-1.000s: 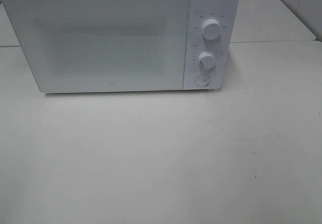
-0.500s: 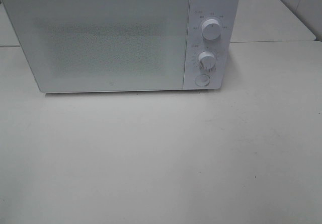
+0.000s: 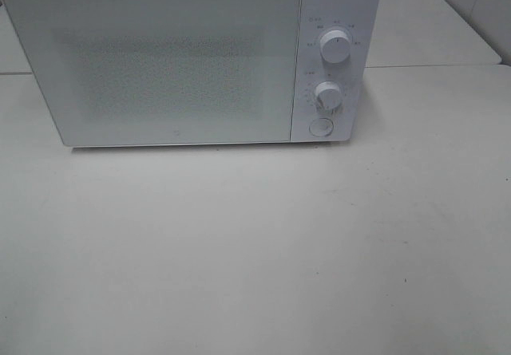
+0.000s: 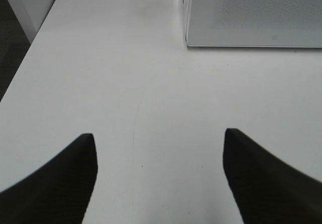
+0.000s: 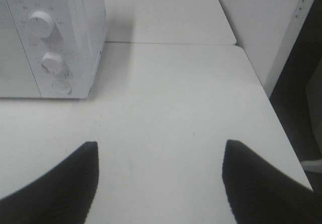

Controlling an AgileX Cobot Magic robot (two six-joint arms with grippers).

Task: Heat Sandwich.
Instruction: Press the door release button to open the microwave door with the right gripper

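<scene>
The sandwich is out of view in every frame. A white microwave stands at the back of the table with its door shut; two round knobs and a button sit on its right panel. My left gripper is open over bare table, with the microwave's front corner ahead of it. My right gripper is open too, nothing between its dark fingers, and the microwave's knob panel lies ahead of it. Neither arm shows in the exterior high view.
The white table spreads in front of the microwave. Its left edge shows in the left wrist view and its right edge in the right wrist view. A seam runs across the back right.
</scene>
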